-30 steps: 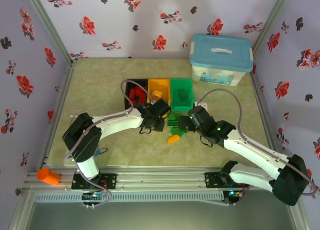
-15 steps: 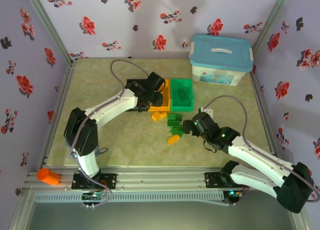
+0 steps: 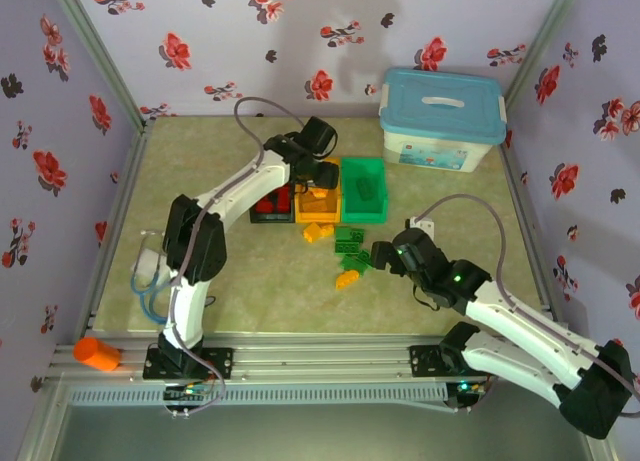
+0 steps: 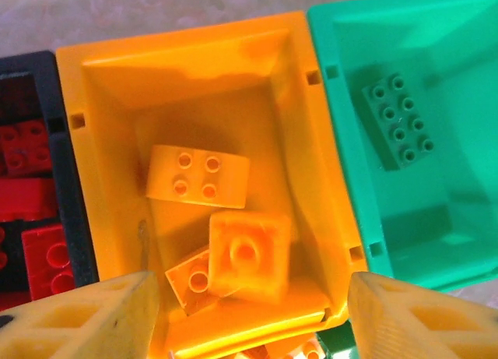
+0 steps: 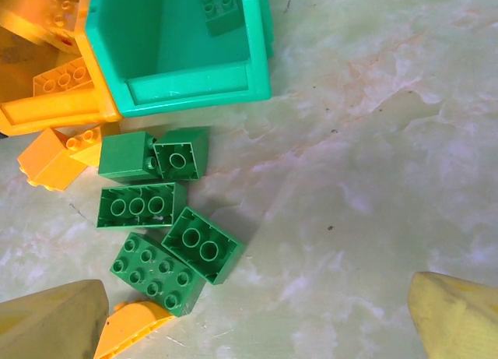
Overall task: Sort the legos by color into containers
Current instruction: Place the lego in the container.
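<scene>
The legos are split between bins and table. Below my left wrist the yellow-orange bin (image 4: 92, 180), glossy moulded plastic with sloped walls, holds three bricks of its own colour. A studded two-by-two (image 4: 198, 174) lies toward ten o'clock on the bin floor. A square brick (image 4: 247, 254) lies tilted at six with its hollow side up. A third brick (image 4: 189, 277) is tucked partly under it at seven.

At three o'clock, wall to wall with that bin, the green bin (image 4: 467, 219) holds one darker eight-stud brick (image 4: 397, 119). At nine o'clock the black bin (image 4: 70, 219) holds shiny red bricks (image 4: 29, 195). My left gripper (image 4: 250, 297) hangs over the yellow-orange bin, its matte yellow fingers (image 4: 85, 320) spread wide with nothing between them.

Below my right wrist, loose green bricks (image 5: 140, 205) lie bunched on the pale marbled table (image 5: 373, 141), at six o'clock from the green bin's near rim. A chunky orange piece (image 5: 48, 158) sits at nine o'clock from that bunch, and a sloped orange piece (image 5: 132, 328) at seven. My right gripper (image 5: 253, 316) hovers above the table, fingers far apart and empty.

From above, a white box with a light blue lid (image 3: 442, 118) stands at one o'clock from the bins, close by.
</scene>
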Robot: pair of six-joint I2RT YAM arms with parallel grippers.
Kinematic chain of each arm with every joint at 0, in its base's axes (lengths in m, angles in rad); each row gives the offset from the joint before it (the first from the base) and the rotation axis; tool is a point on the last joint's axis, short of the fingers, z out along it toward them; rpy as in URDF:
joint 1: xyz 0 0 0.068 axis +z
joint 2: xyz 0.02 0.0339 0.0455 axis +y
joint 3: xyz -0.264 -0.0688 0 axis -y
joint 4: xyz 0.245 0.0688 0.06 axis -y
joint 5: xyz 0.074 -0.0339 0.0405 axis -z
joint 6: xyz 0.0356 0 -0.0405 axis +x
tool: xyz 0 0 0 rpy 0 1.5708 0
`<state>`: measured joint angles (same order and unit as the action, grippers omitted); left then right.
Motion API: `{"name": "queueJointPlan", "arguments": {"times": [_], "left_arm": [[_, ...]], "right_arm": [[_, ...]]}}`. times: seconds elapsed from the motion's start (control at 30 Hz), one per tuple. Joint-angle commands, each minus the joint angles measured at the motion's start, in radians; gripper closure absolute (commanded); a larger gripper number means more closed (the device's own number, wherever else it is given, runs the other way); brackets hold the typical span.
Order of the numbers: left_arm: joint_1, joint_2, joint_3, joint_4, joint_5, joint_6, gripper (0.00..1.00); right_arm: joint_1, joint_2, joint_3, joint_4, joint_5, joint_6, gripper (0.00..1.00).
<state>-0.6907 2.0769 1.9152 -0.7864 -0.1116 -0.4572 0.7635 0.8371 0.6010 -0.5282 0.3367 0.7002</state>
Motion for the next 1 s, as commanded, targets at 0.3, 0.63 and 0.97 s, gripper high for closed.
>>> {"name": "queueJointPlan", "arguments": {"times": [0.3,0.63,0.97], "left_arm": [[-0.007,-0.192,-0.292,0.100,0.037,0.034,0.33],[-0.014,-0.246,-0.574,0.280,0.130,0.017,0.37],[-0.042,-0.167,-0.572,0.293,0.094,0.038,0.41]], "right_arm": [[-0.007,-0.021,-0.018,-0.013,0.011,0.027,0.01],[-0.007,-0.009,-0.041,0.020,-0.028,0.033,0.01],[-0.007,-0.010,-0.045,0.014,-0.031,0.038,0.02]]}}
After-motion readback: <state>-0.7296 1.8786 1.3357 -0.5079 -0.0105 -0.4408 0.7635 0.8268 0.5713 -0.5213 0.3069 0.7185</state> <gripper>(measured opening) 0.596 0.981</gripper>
